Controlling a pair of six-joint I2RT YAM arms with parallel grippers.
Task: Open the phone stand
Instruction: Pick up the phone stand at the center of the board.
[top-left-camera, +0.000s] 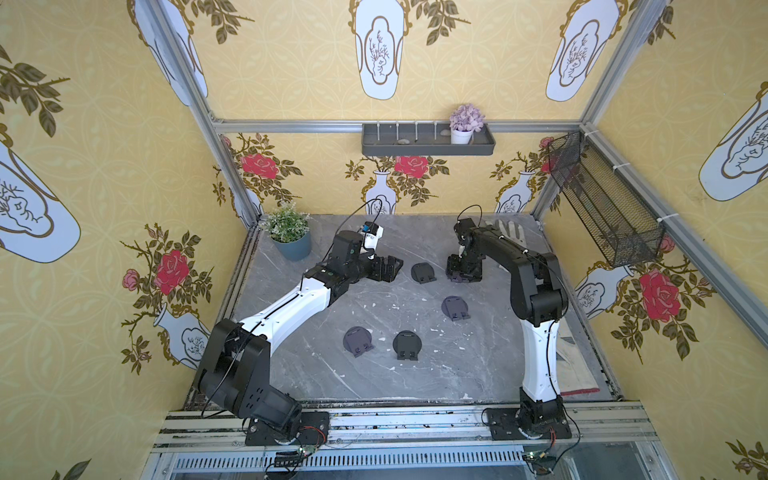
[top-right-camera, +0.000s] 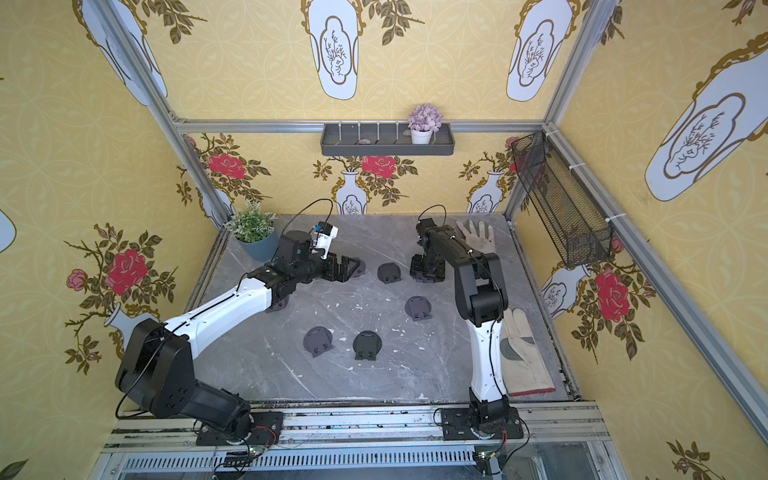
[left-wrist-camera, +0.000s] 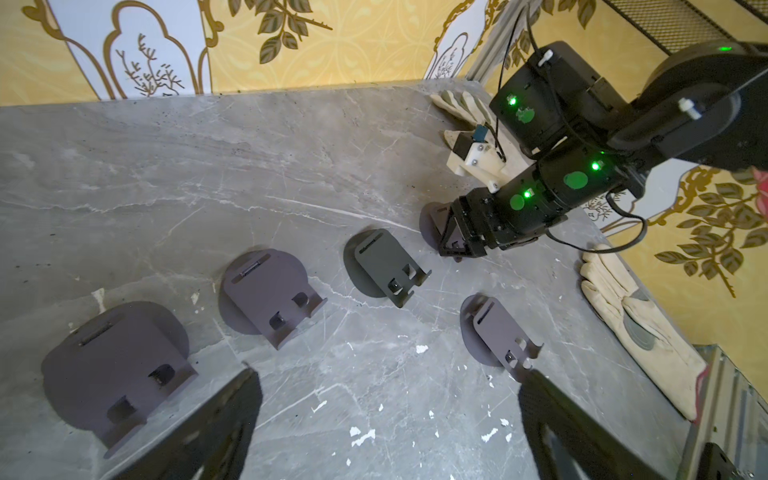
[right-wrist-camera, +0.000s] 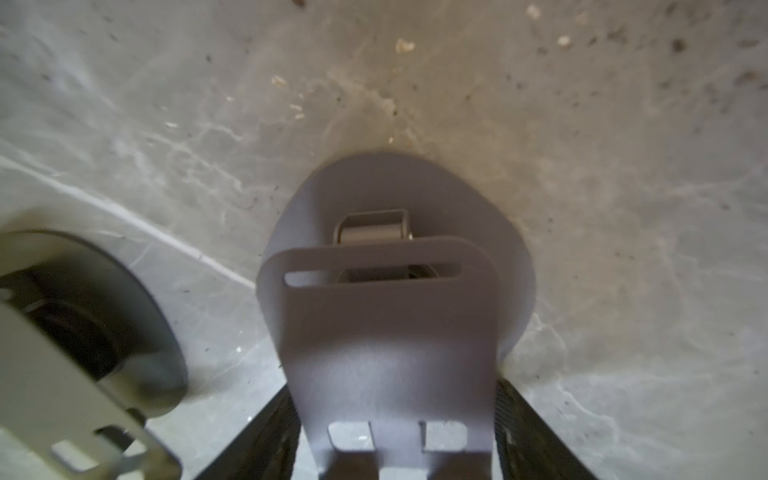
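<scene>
Slippage worries me: my right gripper is about to pinch the phone stand by its plate's thin edges, so lifting may drag the unpinned base, my left gripper hanging wide.

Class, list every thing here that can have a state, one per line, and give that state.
Phone stand at the right gripper, plate still folded down on its base.
Right gripper, closing on that stand's plate.
Left gripper, open, empty.
Loose phone stands, folded flat.
</scene>
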